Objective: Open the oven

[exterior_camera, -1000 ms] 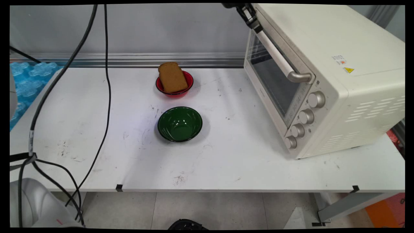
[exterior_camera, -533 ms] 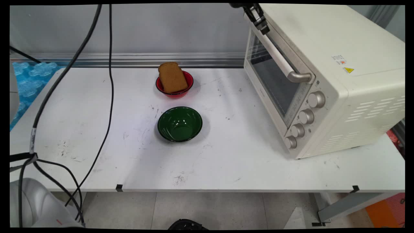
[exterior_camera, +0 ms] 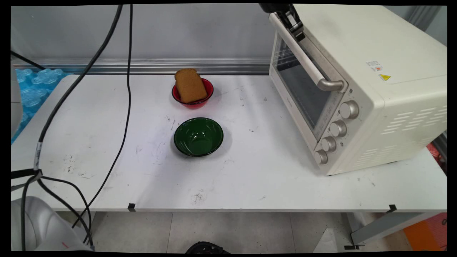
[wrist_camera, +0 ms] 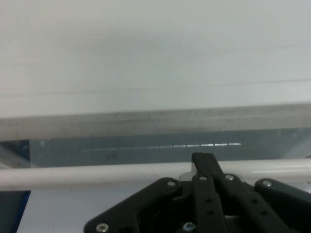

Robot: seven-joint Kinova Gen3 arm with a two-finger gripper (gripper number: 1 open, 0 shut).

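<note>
**Two views, gripper at the oven's door handle**

From the main view I see my gripper [exterior_camera: 296, 28] at the top edge, moving rightward past the far end of the toaster oven's [exterior_camera: 375, 89] door handle [exterior_camera: 307, 62]. The handle's long axis runs diagonally down toward the knobs. Well apart on the table [exterior_camera: 107, 125] sit a red bowl [exterior_camera: 192, 96] holding a slice of bread [exterior_camera: 189, 85] and, nearer me, an empty green bowl [exterior_camera: 198, 137]. Most of the arm is cut off above.

From the hand view, the fingers look closed together, their tips seen over the pale handle [wrist_camera: 97, 175] crossing sideways. They are not gripping it.
</note>
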